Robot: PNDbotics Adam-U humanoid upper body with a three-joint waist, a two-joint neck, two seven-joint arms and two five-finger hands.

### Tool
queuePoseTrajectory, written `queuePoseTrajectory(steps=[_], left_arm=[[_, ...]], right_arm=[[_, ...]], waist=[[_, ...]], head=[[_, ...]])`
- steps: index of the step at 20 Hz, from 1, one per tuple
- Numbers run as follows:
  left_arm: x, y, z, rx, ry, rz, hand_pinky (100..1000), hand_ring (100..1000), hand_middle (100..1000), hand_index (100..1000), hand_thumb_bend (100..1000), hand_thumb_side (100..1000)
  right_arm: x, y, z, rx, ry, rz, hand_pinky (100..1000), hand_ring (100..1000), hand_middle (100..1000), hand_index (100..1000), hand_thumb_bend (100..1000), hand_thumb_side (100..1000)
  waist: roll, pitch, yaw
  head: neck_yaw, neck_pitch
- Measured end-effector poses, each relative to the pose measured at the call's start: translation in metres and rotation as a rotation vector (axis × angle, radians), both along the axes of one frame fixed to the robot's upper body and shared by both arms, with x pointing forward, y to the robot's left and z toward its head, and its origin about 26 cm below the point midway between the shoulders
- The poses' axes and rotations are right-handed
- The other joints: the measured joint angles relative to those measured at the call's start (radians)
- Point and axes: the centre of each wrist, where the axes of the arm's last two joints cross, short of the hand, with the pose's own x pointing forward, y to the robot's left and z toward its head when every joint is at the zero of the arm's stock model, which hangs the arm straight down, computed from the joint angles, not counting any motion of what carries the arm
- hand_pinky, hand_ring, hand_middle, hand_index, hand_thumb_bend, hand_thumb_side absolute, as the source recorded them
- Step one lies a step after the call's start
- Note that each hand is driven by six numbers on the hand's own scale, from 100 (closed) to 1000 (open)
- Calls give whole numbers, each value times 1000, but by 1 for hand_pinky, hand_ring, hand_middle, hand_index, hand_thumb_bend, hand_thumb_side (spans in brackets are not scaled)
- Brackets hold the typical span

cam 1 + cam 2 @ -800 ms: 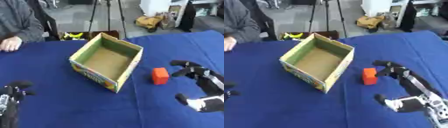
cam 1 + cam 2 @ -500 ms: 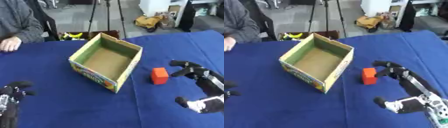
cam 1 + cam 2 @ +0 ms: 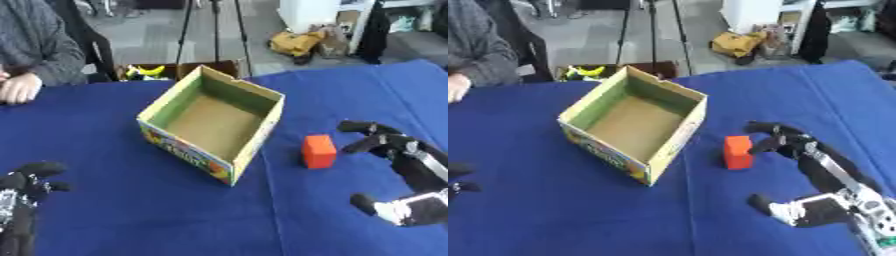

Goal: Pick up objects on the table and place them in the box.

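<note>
One red block [image 3: 318, 151] stands on the blue table [image 3: 122, 210], just right of the empty box [image 3: 213, 121]. The right hand [image 3: 798, 148], fingers spread, reaches beside it; it has not yet closed round the block. The left hand [image 3: 22, 192] idles lower left

Grey floor [image 3: 157, 30] beyond, tripod legs [image 3: 214, 30] (white cabinet [image 3: 306, 12] behind)

Blue table [image 3: 122, 210]: open box [image 3: 213, 121], orange block [image 3: 318, 151].
</note>
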Motion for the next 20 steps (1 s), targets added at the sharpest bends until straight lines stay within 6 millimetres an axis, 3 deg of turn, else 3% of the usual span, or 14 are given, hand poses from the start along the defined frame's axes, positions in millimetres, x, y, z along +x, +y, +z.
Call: queuePoseTrajectory(steps=[5,10,18,19,20], left_arm=[[0,0,0,0,0,0,567,725,627,708,100,771],[0,0,0,1,0,0,567,726,627,708,100,772],[-1,1,-2,3,8,0,567,727,627,708,100,771],[-1,1,-2,3,7,0,567,728,627,708,100,771],[-2,1,-2,4,7,-1,567,728,627,708,100,771]], right_arm=[[-3,-11,6,-65,-37,6,782,1000,868,731,500,297],[-5,-25,18,-190,-89,25,795,1000,875,754,501,384],[3,-34,57,-445,-131,37,826,1000,887,802,499,543],[5,-34,63,-476,-134,37,829,1000,888,810,454,535],[8,-35,68,-503,-136,35,831,1000,889,813,495,564]], waist=[[-7,0,3],[-13,0,4],[-15,-2,13],[-14,-3,15],[-13,-3,18]], head=[[0,-4],[0,-9],[-2,-12],[-3,-12],[-4,-12]])
